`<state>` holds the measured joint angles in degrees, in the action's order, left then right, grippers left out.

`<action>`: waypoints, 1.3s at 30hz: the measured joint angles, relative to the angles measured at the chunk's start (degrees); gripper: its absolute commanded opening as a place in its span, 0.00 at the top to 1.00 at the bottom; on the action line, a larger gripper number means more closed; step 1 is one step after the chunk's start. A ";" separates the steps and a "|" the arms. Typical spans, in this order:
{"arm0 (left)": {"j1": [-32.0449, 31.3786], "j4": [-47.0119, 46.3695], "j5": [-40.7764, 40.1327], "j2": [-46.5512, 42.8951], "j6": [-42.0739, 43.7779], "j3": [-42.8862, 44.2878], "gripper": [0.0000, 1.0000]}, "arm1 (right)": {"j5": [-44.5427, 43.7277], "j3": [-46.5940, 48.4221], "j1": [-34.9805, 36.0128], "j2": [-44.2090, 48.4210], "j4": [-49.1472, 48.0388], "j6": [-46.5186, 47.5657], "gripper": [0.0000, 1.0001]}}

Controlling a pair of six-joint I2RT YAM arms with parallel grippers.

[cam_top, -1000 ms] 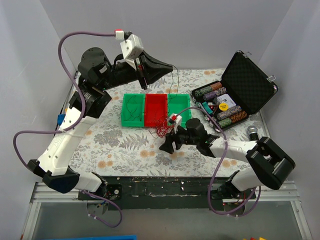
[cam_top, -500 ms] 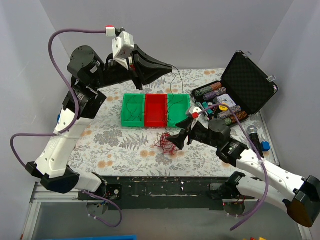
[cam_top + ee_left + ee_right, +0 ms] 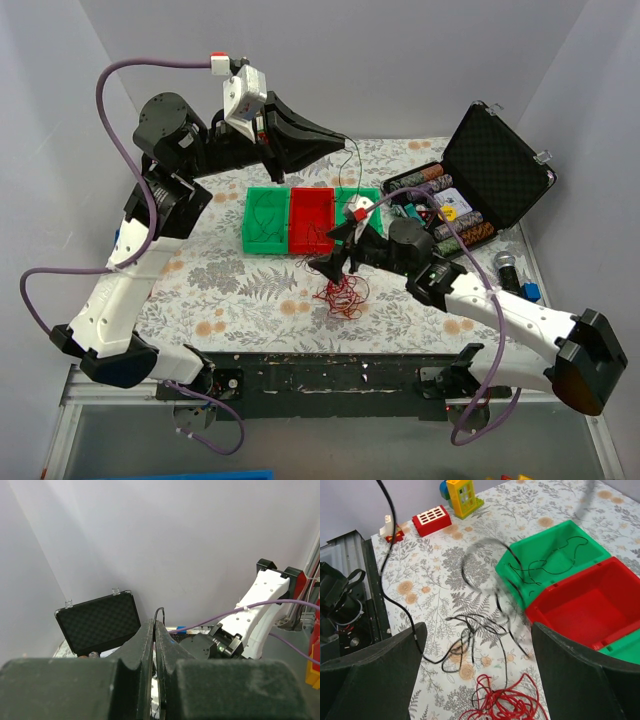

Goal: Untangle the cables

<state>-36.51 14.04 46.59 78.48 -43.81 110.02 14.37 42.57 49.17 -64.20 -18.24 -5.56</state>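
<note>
The cables lie on the floral table as a red clump with thin black loops beside it. More black strands rest in the left green tray. My left gripper is raised high over the trays and shut on one black cable, which hangs down toward the table. My right gripper hovers open well above the clump, with nothing between its fingers.
A red tray sits between two green ones, the other at its right. An open black case of poker chips stands at the right. Toy blocks lie near the table's left side.
My right arm swung back toward the trays and its jaws spread wider. The red clump now lies lower on the table. The left arm rose a little with its black cable.
</note>
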 measured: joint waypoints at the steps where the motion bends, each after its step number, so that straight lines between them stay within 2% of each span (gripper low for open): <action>1: -0.02 -0.11 0.02 0.00 -0.07 -0.02 1.00 | -0.04 0.55 0.55 -1.20 -0.59 0.02 0.06; 6: -0.13 -0.63 0.22 0.00 -0.15 -0.04 1.00 | -1.11 1.99 3.10 -4.68 -3.39 0.35 0.06; 11: -0.50 -1.33 0.37 0.00 -0.66 -0.04 1.00 | -2.75 2.01 3.80 -5.86 -7.21 1.14 0.16; 17: -0.76 -1.92 -0.92 1.92 -0.94 4.55 1.00 | -2.56 1.03 3.74 -11.56 -9.05 1.05 0.48; 26: -0.76 -3.85 -6.60 5.64 2.82 18.08 1.00 | -0.26 -3.74 3.74 -20.65 -10.95 -0.94 0.50; 29: -0.76 -6.47 -9.75 5.64 5.75 19.80 1.00 | 0.15 -6.54 3.74 -21.97 -11.04 -1.75 0.54; 39: -0.79 -21.05 -20.24 5.77 18.60 22.38 1.00 | -0.74 -9.77 3.74 -21.38 -9.46 -2.19 0.52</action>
<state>-37.30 -7.01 26.35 84.25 -25.21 132.40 13.63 32.80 52.90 -85.58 -27.70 -7.75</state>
